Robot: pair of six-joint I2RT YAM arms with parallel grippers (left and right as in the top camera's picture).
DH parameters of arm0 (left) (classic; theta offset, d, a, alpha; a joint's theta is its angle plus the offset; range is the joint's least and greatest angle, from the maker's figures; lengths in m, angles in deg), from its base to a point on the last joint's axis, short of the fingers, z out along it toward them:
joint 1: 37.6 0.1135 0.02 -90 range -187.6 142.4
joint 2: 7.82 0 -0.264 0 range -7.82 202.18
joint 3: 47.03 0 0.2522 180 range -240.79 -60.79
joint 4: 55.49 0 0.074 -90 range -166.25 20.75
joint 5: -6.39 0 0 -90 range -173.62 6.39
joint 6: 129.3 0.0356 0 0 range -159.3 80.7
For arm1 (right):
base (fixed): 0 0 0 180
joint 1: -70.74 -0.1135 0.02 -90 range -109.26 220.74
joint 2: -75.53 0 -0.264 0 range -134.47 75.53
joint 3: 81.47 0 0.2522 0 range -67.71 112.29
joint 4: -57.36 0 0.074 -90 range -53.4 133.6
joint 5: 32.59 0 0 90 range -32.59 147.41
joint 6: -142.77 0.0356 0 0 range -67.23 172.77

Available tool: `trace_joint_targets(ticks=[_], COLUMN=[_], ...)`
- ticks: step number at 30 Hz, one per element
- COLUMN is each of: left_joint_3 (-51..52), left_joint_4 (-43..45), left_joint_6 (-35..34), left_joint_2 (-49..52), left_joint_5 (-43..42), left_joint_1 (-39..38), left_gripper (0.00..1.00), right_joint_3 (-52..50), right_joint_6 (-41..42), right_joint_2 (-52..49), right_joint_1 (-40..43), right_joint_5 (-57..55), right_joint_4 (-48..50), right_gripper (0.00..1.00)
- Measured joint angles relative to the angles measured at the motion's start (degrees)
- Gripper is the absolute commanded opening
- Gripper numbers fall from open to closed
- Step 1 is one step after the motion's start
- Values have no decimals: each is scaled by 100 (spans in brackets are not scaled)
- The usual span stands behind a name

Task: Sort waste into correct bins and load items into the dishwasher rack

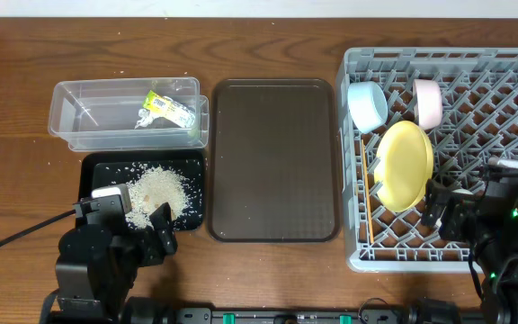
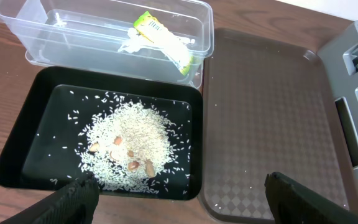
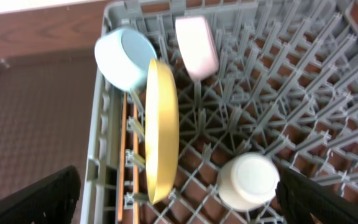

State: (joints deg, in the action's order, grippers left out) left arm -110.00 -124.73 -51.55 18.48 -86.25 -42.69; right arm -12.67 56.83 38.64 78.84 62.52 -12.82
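Observation:
The yellow-green wrapper (image 1: 165, 108) (image 2: 163, 40) lies in the clear tub (image 1: 66, 117) (image 2: 73, 46). Whitish rice scraps (image 1: 156, 191) (image 2: 129, 143) are piled in the black bin (image 1: 97, 171) (image 2: 30, 137). The grey rack (image 1: 502, 81) (image 3: 303, 81) holds the yellow plate (image 1: 405, 164) (image 3: 161, 124) on edge, the light blue bowl (image 1: 367, 103) (image 3: 126, 57), the pale pink bowl (image 1: 428, 102) (image 3: 196, 38), an upturned pale cup (image 3: 247, 180) and the chopsticks (image 1: 367, 207) (image 3: 124, 155) along its left side. My left gripper (image 1: 138, 236) (image 2: 179, 199) is open and empty over the black bin's front edge. My right gripper (image 1: 448, 211) (image 3: 179, 196) is open and empty above the rack, beside the cup.
A flat brown tray (image 1: 272, 162) (image 2: 272, 112) lies between the bins and the rack. A black cable (image 1: 16, 238) runs from the left arm across the table's left front. A few rice grains are scattered on the wood by the bins.

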Motion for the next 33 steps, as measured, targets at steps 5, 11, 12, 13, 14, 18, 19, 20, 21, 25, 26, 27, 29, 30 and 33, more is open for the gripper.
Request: trace_joint_targets(ticks=[5, 11, 12, 13, 14, 18, 19, 20, 21, 25, 26, 27, 29, 30, 33], left_joint_3=[0, 0, 0, 0, 0, 0, 0, 0, 0, 2, 2, 2, 4, 7, 7], left_joint_4=[-4, -4, -4, -4, -4, -4, -4, -4, -4, -7, -7, -7, -11, -11, -9], left_joint_6=[0, 0, 0, 2, 0, 2, 0, 2, 0, 0, 2, 2, 2, 2, 2], left_joint_2=[0, 0, 0, 0, 0, 0, 0, 0, 0, 0, 0, 0, 0, 0, 0], left_joint_5=[0, 0, 2, 2, 0, 0, 2, 2, 2, 2, 2, 2, 2, 2, 2], left_joint_1=[0, 0, 0, 0, 0, 0, 0, 0, 0, 0, 0, 0, 0, 0, 0], left_gripper=[89, 89, 89, 89, 89, 89, 89, 89, 90, 89, 89, 89, 90, 90, 90], right_joint_3=[-11, -11, -11, -11, -11, -17, -22, -42, -76, -439, -608, -826, -1224, -1502, -2164], right_joint_6=[0, -116, -175, -225, -273, -389, -402, -420, -437, -516, -538, -564, -595, -605, -621], right_joint_2=[-2, -2, -2, -2, 0, 72, 111, 162, 238, 741, 927, 1165, 1552, 1812, 2396], right_joint_1=[0, 0, -2, -2, -2, -31, -52, -72, -107, -337, -411, -492, -597, -649, -780], right_joint_5=[0, -136, -225, -330, -404, -601, -629, -645, -667, -699, -726, -734, -730, -730, -745], right_joint_4=[-267, -592, -636, -678, -695, -533, -413, -267, -74, 800, 1049, 1357, 1847, 2157, 2800], right_gripper=[99, 99, 99, 99, 99, 99, 99, 99, 99, 99, 99, 99, 99, 99, 99])
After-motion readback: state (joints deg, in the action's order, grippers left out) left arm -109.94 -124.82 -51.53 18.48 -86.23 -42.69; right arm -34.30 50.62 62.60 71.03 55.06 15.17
